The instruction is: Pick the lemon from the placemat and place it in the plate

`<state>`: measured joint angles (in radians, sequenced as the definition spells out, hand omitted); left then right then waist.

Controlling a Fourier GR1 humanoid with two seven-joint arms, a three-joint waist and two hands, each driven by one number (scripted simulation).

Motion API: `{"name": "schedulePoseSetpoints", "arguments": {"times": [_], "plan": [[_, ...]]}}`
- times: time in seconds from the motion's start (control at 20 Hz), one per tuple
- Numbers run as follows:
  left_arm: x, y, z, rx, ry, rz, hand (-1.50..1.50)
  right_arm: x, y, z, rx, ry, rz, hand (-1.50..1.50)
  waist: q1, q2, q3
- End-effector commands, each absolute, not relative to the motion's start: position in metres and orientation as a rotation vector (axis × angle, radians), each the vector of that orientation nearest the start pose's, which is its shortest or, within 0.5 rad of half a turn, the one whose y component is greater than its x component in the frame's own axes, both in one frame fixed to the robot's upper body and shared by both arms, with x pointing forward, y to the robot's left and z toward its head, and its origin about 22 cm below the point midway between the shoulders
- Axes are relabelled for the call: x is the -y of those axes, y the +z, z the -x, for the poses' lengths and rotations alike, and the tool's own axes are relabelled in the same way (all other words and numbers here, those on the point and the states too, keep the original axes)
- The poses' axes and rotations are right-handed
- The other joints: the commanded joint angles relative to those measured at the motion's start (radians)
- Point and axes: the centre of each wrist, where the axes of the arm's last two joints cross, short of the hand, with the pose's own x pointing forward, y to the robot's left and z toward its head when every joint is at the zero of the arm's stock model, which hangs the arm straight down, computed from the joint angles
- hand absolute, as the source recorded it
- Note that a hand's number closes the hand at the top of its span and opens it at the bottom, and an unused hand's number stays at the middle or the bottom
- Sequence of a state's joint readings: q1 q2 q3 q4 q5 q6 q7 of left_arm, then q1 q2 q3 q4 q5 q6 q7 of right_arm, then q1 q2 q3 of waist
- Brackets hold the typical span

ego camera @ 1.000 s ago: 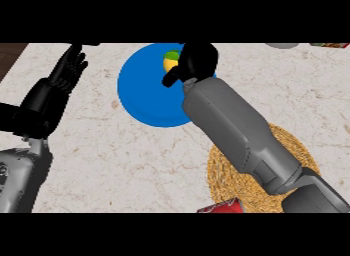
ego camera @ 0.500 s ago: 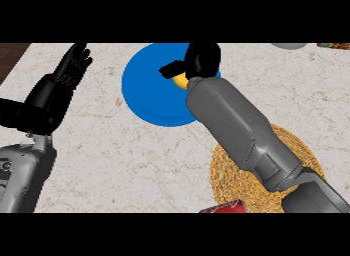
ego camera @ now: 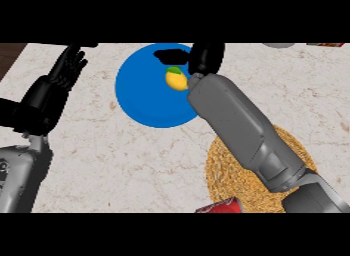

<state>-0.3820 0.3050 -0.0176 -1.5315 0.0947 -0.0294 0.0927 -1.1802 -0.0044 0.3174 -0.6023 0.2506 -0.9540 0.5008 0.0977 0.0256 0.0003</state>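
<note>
Two hands show: the right hand [ego camera: 205, 56], in the upper middle of the frame, hangs over the blue plate [ego camera: 145, 102] with the lemon [ego camera: 176, 79] just below its thumb, and I cannot tell whether it pinches the fruit or has let go, while the left hand [ego camera: 66, 69] rests spread at the upper left. Placing looks like the step in hand, well away from the woven placemat [ego camera: 241, 180] at lower right on the marble surface [ego camera: 126, 165]. Next, I judge, the fingers must open fully and lift clear without nudging the lemon off.
</note>
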Motion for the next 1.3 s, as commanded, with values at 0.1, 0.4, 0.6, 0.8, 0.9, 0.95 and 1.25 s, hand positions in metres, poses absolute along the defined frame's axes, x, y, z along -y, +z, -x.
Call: {"name": "schedulePoseSetpoints", "arguments": {"times": [0.1, 0.4, 0.6, 0.8, 0.9, 0.95, 1.25], "plan": [[-0.265, 0.095, -0.315, 1.760, -0.266, -0.104, 0.00, 0.033, 0.129, -0.416, 1.615, -0.181, 0.655, -1.50, -0.051, -0.016, 0.000], [-0.280, 0.108, -0.300, 1.743, -0.229, -0.130, 0.00, 0.061, 0.083, -0.389, 1.643, -0.207, 0.604, -1.50, -0.090, -0.026, 0.000], [-0.275, 0.095, -0.293, 1.741, -0.221, -0.141, 0.00, 0.090, 0.079, -0.370, 1.658, -0.144, 0.589, -1.50, -0.109, -0.031, 0.000], [-0.280, 0.101, -0.299, 1.737, -0.237, -0.168, 0.00, 0.127, 0.072, -0.350, 1.645, -0.124, 0.622, -1.50, -0.109, -0.030, 0.000], [-0.278, 0.092, -0.293, 1.750, -0.231, -0.149, 0.00, 0.148, 0.084, -0.342, 1.652, -0.107, 0.614, -1.50, -0.107, -0.030, -0.001], [-0.291, 0.100, -0.291, 1.734, -0.226, -0.149, 0.00, 0.159, 0.070, -0.324, 1.657, -0.086, 0.607, -1.50, -0.110, -0.031, 0.000], [-0.267, 0.101, -0.311, 1.746, -0.234, -0.152, 0.00, 0.183, 0.069, -0.304, 1.659, -0.079, 0.651, -1.50, -0.106, -0.026, 0.000]]}}
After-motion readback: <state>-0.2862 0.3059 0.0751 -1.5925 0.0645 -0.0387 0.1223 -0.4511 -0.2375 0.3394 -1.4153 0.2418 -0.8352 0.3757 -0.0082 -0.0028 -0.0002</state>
